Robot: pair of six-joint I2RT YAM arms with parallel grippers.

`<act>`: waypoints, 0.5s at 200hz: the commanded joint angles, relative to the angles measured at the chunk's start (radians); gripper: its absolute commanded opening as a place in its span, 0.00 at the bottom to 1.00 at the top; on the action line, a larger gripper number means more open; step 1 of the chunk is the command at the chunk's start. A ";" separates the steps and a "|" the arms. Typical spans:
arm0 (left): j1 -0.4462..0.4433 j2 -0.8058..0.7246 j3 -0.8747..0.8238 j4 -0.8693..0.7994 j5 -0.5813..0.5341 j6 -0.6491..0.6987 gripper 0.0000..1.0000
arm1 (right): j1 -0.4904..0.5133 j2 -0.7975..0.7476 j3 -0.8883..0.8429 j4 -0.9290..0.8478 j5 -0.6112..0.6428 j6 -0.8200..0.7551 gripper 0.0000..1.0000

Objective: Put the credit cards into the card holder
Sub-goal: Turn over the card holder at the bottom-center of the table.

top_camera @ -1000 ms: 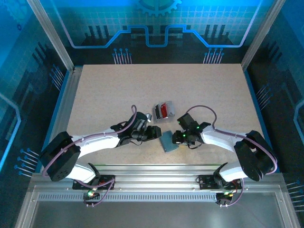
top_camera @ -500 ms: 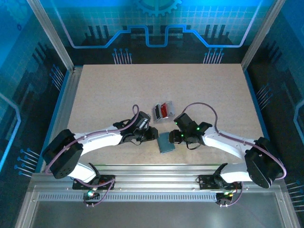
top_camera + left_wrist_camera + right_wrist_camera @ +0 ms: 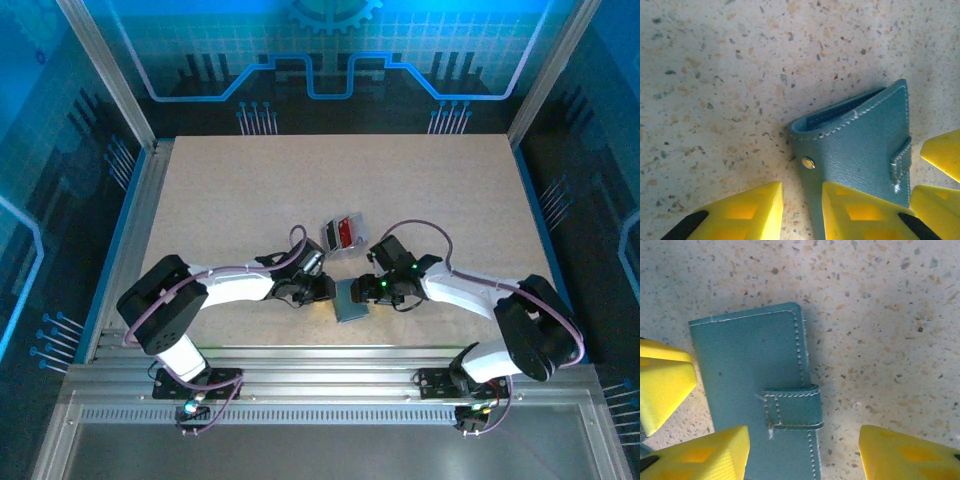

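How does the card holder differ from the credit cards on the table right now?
The card holder is one slate-blue stitched pouch; the credit cards are a small red-and-dark cluster. The card holder lies between the left gripper and right gripper; the credit cards lie farther back, clear of them. The card holder rests on the table, the cards in a clear plastic box.

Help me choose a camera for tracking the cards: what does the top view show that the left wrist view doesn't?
Top view: the red and dark cards, in a clear plastic box on the table beyond the wallet and apart from it. Left wrist view: the wallet's metal snap, its white stitching and its slightly gaping edge. Both: the blue wallet lying flat on the speckled table, with the left gripper at its edge.
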 commanded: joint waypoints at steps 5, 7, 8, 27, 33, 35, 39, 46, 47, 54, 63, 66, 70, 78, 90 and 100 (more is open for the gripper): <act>-0.008 0.036 0.012 0.002 0.002 0.013 0.26 | -0.014 0.047 -0.013 0.064 -0.089 -0.026 0.61; -0.008 0.038 0.010 0.003 0.001 0.011 0.26 | -0.014 0.049 -0.013 0.069 -0.094 -0.026 0.61; -0.009 0.038 0.009 0.003 0.000 0.011 0.26 | -0.014 0.051 -0.014 0.072 -0.097 -0.027 0.61; -0.008 0.051 -0.003 0.007 -0.010 0.006 0.26 | -0.015 0.073 -0.012 0.114 -0.153 -0.029 0.60; -0.009 0.055 -0.007 0.008 -0.013 0.006 0.25 | -0.014 0.080 -0.009 0.126 -0.169 -0.027 0.59; -0.010 0.057 -0.008 0.008 -0.014 0.006 0.25 | -0.014 0.082 -0.009 0.130 -0.177 -0.027 0.59; -0.010 0.060 -0.011 0.010 -0.016 0.004 0.25 | -0.014 0.086 -0.008 0.138 -0.188 -0.027 0.58; -0.011 0.064 -0.014 0.011 -0.020 0.002 0.25 | -0.014 0.088 -0.006 0.151 -0.204 -0.024 0.56; -0.012 0.065 -0.015 0.010 -0.020 0.001 0.25 | -0.015 0.088 -0.006 0.153 -0.206 -0.024 0.56; -0.013 0.069 -0.021 0.015 -0.023 -0.002 0.24 | -0.012 0.086 -0.004 0.161 -0.217 -0.021 0.54; -0.015 0.073 -0.028 0.021 -0.027 -0.005 0.24 | -0.012 0.074 -0.006 0.170 -0.228 -0.020 0.51; -0.016 0.074 -0.031 0.024 -0.027 -0.006 0.24 | -0.012 0.071 -0.006 0.173 -0.231 -0.018 0.51; -0.018 0.076 -0.034 0.027 -0.029 -0.009 0.24 | -0.013 0.060 -0.007 0.176 -0.235 -0.018 0.50; -0.020 0.083 -0.039 0.033 -0.030 -0.013 0.24 | -0.012 0.042 -0.007 0.179 -0.243 -0.016 0.47; -0.024 0.092 -0.046 0.044 -0.031 -0.017 0.24 | -0.013 0.015 -0.003 0.169 -0.238 -0.019 0.42; -0.023 0.098 -0.053 0.057 -0.026 -0.023 0.23 | -0.012 -0.004 0.006 0.144 -0.223 -0.026 0.36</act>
